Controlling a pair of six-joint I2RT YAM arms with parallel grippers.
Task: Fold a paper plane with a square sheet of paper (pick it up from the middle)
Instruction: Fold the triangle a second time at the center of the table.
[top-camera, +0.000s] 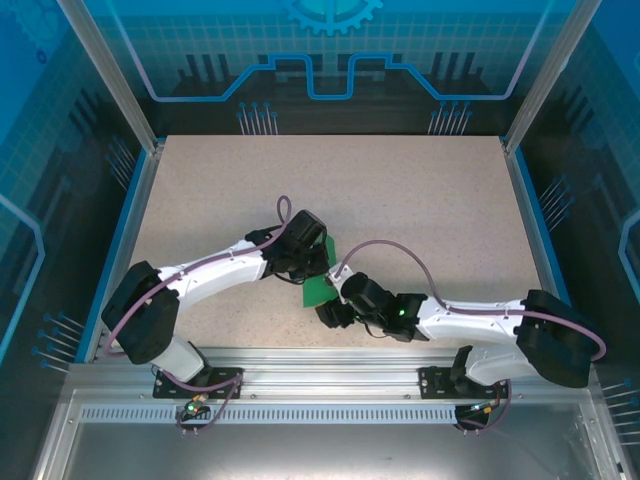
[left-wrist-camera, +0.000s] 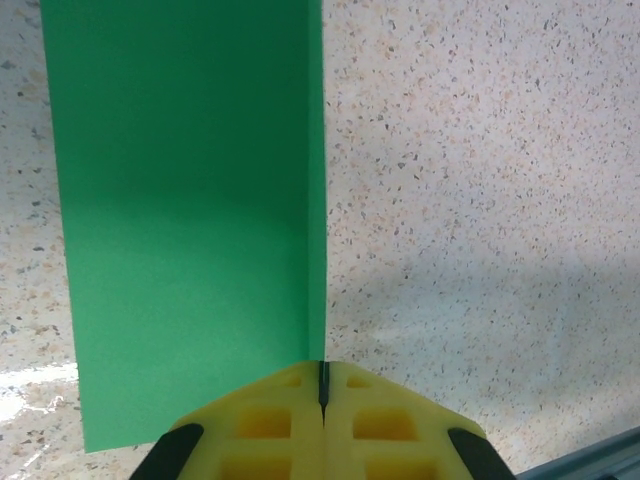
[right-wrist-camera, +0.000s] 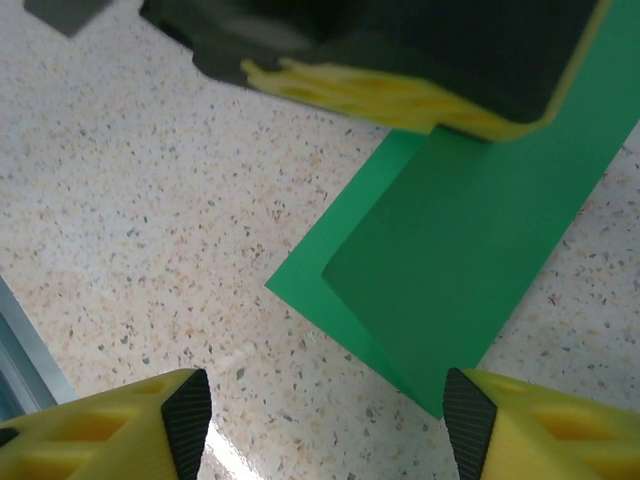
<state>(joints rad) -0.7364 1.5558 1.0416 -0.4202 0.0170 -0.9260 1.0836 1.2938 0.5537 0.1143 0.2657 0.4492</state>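
the square sheet of paper (right-wrist-camera: 450, 250) lies doubled on the tabletop (right-wrist-camera: 150, 200), its upper flap's edge pinched in the left jaws. the right jaws hang spread just beside the sheet's corner. seemingly the centre fold; next, align edges and press the crease flat.

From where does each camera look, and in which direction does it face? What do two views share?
Top external: above and behind the robot, looking down on the table; the left arm and right arm show.
Left wrist: on the left arm, facing along its shut left end effector, which pinches the green paper sheet.
Right wrist: on the right arm, facing the table past its open right end effector.
Shared: both wrist views show the sheet; the right one also shows the left end effector.
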